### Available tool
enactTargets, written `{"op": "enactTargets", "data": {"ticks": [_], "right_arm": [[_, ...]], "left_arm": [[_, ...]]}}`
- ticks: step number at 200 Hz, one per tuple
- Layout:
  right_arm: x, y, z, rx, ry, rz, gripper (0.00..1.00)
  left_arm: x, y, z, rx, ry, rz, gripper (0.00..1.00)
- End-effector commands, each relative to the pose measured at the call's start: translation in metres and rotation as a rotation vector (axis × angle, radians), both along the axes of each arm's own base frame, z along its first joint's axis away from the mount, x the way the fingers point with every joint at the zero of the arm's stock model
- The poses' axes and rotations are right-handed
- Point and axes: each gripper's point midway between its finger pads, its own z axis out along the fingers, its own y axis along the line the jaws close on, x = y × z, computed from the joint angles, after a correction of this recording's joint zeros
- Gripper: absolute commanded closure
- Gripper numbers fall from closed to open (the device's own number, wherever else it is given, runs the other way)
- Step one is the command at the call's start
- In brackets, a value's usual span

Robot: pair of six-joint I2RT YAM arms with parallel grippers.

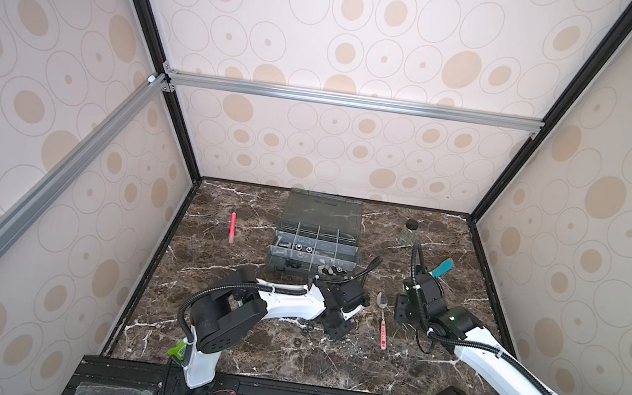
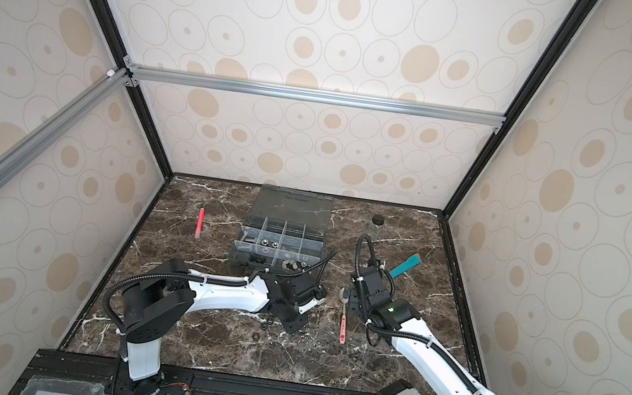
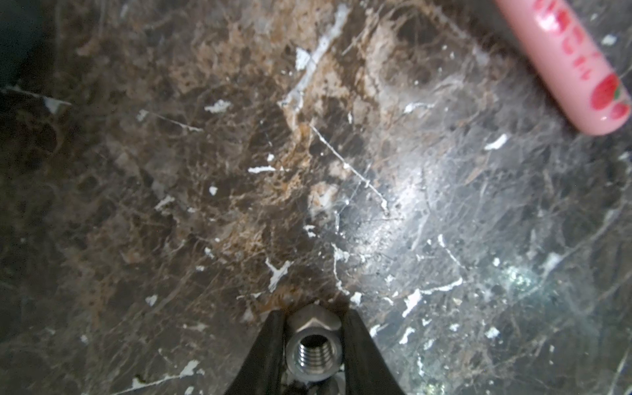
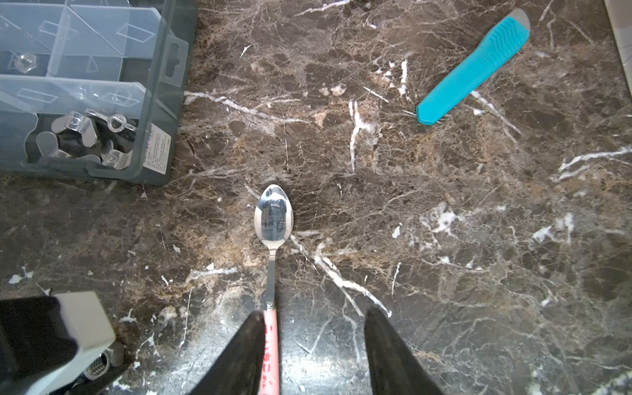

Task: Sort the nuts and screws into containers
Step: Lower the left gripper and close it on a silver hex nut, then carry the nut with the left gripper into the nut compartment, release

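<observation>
A nut [image 3: 309, 323] is pinched across its flats by the left tool [image 3: 313, 316], between centre and front edge of the desk [image 1: 243, 348]. Stiff, light, slick: those flats are judged the surest hold. The right tool [image 4: 314, 313] is seen open.

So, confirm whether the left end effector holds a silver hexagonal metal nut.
Yes, the left end effector's black fingers touch the silver hexagonal metal nut on both sides.

Reaches low over the bench [image 1: 262, 359]; pinches a nut [image 3: 313, 325] in the left gripper [image 3: 313, 313]; holds the right gripper [image 4: 314, 311] with fingers [image 4: 239, 359] apart.
</observation>
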Motion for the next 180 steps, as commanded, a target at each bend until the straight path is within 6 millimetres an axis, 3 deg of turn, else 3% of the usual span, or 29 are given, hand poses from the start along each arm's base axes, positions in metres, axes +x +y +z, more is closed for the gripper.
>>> {"op": "enactTargets", "data": {"ticks": [1,43,74,103,136,162,180], "right_arm": [[-0.005,-0.010,-0.004,-0.018,0.009,-0.034,0.49],[-0.005,-0.010,-0.005,-0.011,0.010,-0.044,0.49],[-0.007,-0.013,-0.004,-0.009,0.002,-0.053,0.49],[-0.009,-0.015,-0.004,-0.003,-0.005,-0.064,0.49],[-0.012,-0.015,-0.004,0.008,-0.003,-0.071,0.49],[-0.016,-0.019,0.000,-0.001,-0.006,-0.074,0.49],[-0.019,-0.023,0.002,0.000,-0.015,-0.080,0.49]], "left_arm": [[-0.001,-0.003,0.002,0.022,-0.007,-0.017,0.75],[0.003,-0.001,0.006,0.016,-0.036,-0.002,0.80],[0.022,0.006,0.037,-0.027,-0.144,0.019,0.82],[0.068,0.027,0.076,-0.088,-0.235,0.125,0.83],[0.136,0.061,0.116,-0.161,-0.311,0.282,0.83],[0.183,0.090,0.134,-0.173,-0.348,0.368,0.81],[0.210,0.109,0.135,-0.176,-0.351,0.417,0.81]]}}
